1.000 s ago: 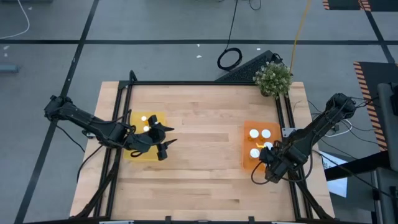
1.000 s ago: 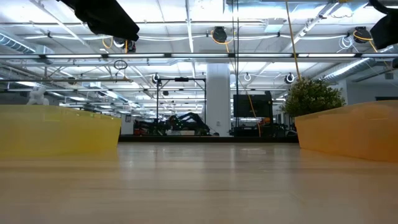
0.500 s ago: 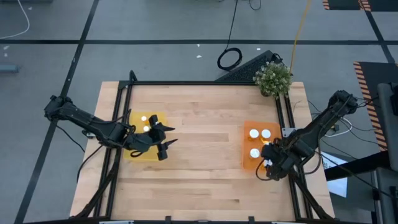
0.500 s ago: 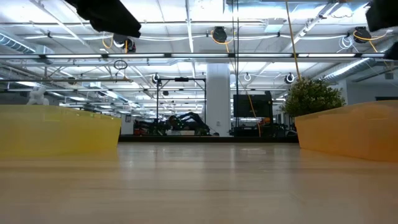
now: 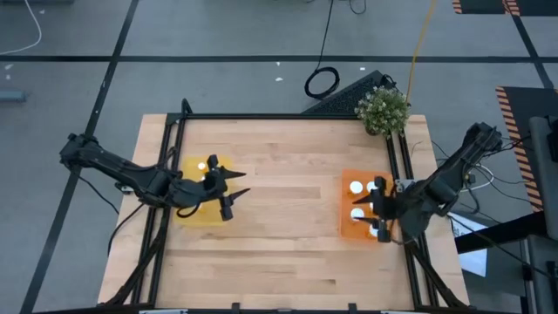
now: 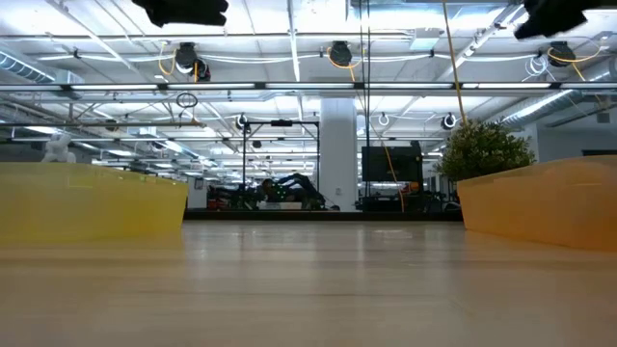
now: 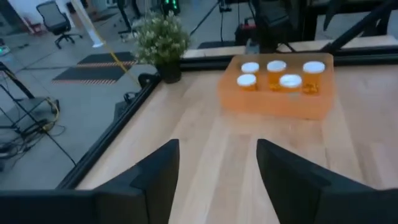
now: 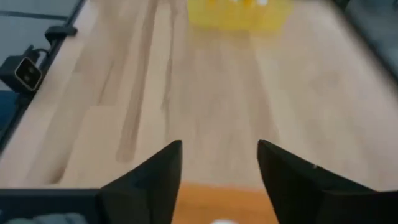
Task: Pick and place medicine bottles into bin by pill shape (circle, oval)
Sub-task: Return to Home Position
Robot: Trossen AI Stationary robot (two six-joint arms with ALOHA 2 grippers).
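the medicine bottles [image 7: 279,71] sit in two bins. in the left wrist view five white caps show in the orange bin [image 7: 273,99], standing upright and close together. from above, not all of those caps show fully, because the right arm hangs over part of that bin. the yellow bin [image 5: 199,215] on the left side of the table shows two white caps near its far edge [image 5: 213,161], with the left arm covering the rest, so the full count there cannot be told.

the left gripper [image 5: 228,190] hangs in the air just past the yellow bin's inner edge, pointing toward the middle of the table. its two dark fingers [image 7: 155,174] are spread wide apart, and only bare wood shows between them. it grips no bottle and touches nothing.

the right gripper [image 5: 378,209] hangs over the orange bin, well above the bottles. its fingers [image 8: 155,171] are spread wide apart too, with the wooden table showing between them and the orange bin's edge just below. it grips no bottle.

the wooden table [image 5: 279,218] between the two bins is bare. one small green plant [image 5: 382,109] stands at the far right corner of the table, behind the orange bin
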